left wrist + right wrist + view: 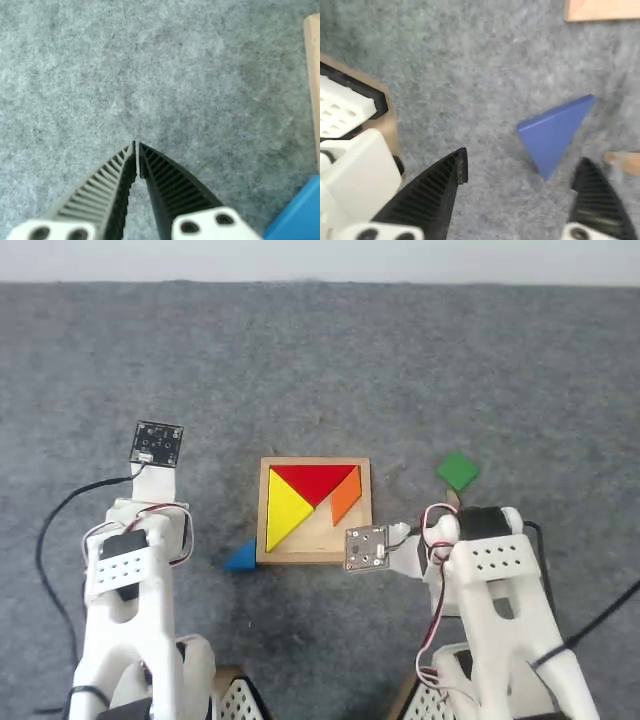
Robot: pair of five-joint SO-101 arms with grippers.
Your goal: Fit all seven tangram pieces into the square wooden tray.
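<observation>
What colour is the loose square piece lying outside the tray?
Green; the square piece shows best in the high view.

A robotics lab bench, by its grey felt table [320, 360], bare wall [320, 260] and wired arms [125, 580].

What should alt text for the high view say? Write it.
A square wooden tray on grey carpet holds red, yellow and orange pieces; a blue triangle lies outside one corner, a green square farther off. Two white arms stand beside it.
</observation>
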